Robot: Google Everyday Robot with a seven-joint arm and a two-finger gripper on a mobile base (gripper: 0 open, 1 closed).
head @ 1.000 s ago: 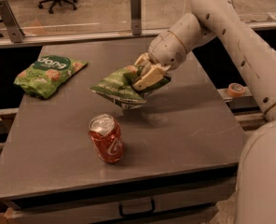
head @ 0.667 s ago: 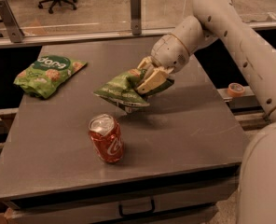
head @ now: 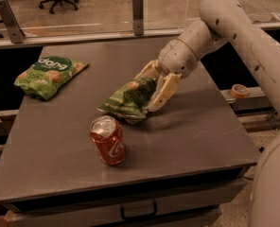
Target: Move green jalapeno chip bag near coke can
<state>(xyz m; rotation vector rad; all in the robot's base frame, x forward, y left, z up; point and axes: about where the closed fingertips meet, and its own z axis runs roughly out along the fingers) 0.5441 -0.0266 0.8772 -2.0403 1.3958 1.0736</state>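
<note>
The green jalapeno chip bag point(head: 122, 104), olive-green and crinkly, sits low over the middle of the dark table point(head: 196, 126), its lower edge at or just above the surface. My gripper point(head: 146, 93) reaches in from the right and is opening at the bag's right end, one finger above it and one in front. The coke can point(head: 108, 140), red with a silver top, stands just in front of and left of the bag, a small gap apart.
A brighter green bag with a dark round logo point(head: 48, 74) lies at the table's back left. A glass barrier with posts point(head: 138, 13) runs behind the table. An orange tape roll point(head: 238, 90) sits on a ledge to the right.
My gripper has lowered the chip bag down and slightly toward the can. The can and the other bag have not moved.
</note>
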